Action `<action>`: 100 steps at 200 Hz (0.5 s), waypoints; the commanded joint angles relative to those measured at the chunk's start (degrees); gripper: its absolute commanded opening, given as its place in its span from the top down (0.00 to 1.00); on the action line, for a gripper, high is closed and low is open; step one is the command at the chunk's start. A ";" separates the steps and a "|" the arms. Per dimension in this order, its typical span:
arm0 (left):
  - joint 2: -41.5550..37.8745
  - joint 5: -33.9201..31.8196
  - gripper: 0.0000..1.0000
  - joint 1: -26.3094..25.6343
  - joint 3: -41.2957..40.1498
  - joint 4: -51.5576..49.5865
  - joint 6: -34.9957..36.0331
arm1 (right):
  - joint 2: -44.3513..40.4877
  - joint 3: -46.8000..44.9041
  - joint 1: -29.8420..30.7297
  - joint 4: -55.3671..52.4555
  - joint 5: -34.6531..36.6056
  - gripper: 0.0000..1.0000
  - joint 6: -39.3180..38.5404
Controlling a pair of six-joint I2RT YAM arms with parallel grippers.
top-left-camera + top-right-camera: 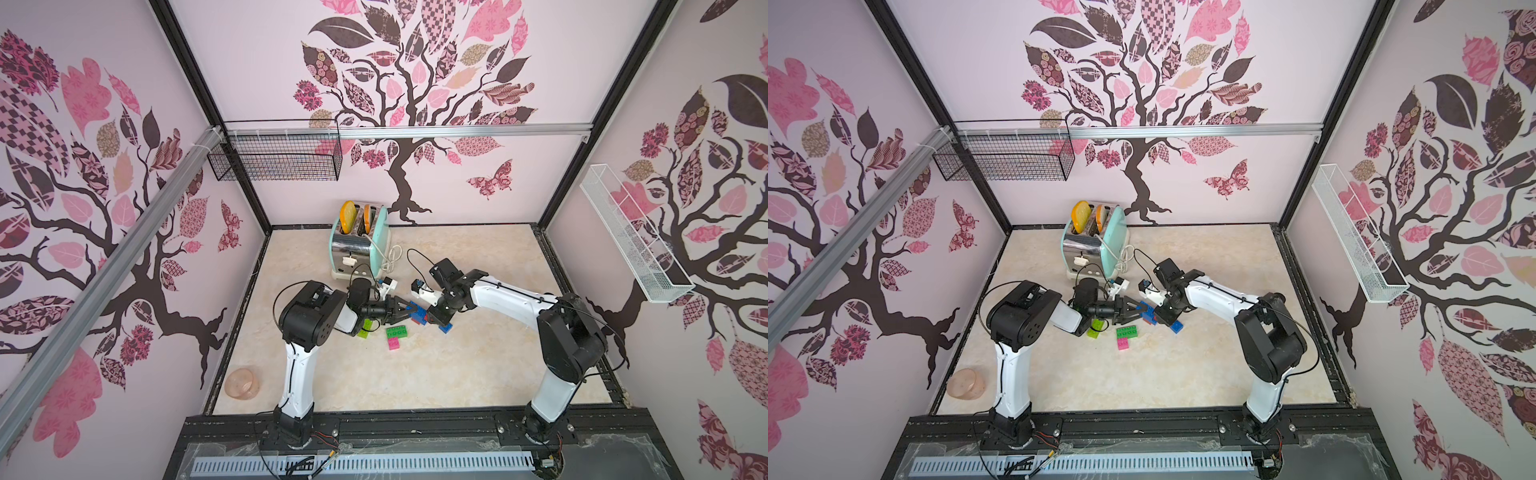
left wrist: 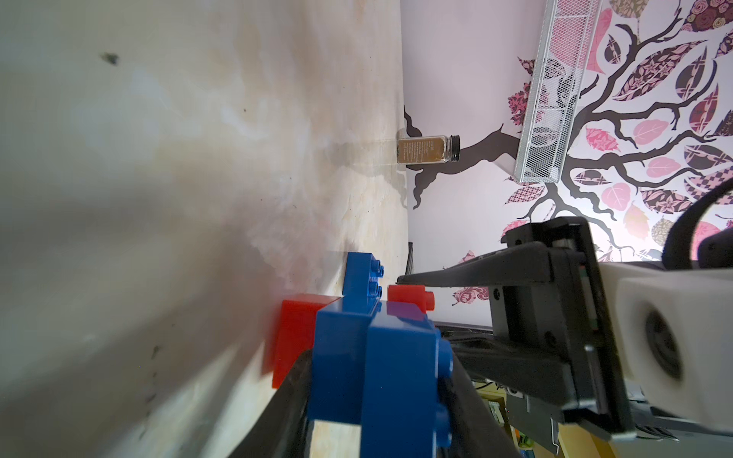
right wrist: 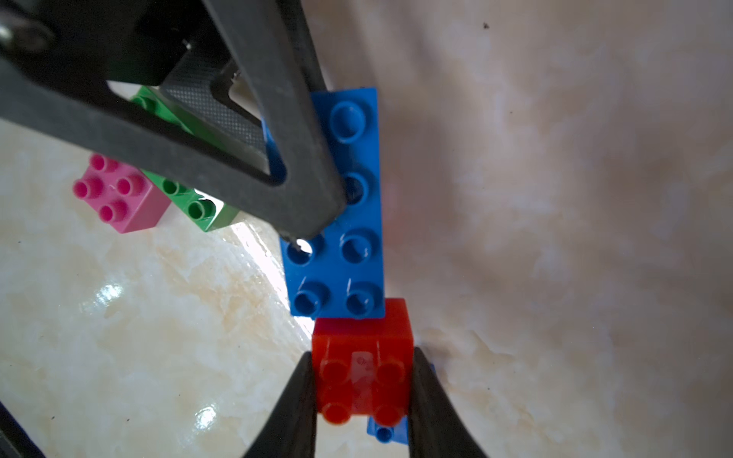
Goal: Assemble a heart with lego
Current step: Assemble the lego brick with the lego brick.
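Note:
My left gripper [image 2: 380, 396] is shut on a blue long brick [image 3: 341, 206], held low over the table in both top views [image 1: 417, 313] [image 1: 1147, 313]. Facing it, my right gripper [image 3: 363, 396] is shut on a small red brick [image 3: 363, 372], which touches the blue brick's end on its stud side [image 2: 408, 297]. Another red brick [image 2: 297, 329] shows against the blue one on the table side. A loose blue brick [image 1: 445, 328] lies under the right gripper. The green brick [image 1: 397, 331], pink brick [image 1: 394, 343] and lime brick [image 1: 365, 328] lie on the table nearby.
A mint toaster [image 1: 359, 241] with two slices and a loose cord stands behind the arms. A pink bowl [image 1: 242, 383] sits at the front left corner. A spice jar [image 2: 428, 149] stands by the right wall. Wire baskets [image 1: 274, 153] [image 1: 636, 241] hang on the walls.

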 commanded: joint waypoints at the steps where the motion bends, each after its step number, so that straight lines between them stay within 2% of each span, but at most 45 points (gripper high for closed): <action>1: 0.88 1.17 0.62 -0.34 0.11 0.04 0.93 | -1.33 0.05 -0.46 2.00 -0.91 0.75 -0.02; 100: 0.89 1.36 0.62 -0.35 0.20 0.05 0.65 | -0.18 -0.86 0.31 2.61 -5.43 0.75 -0.93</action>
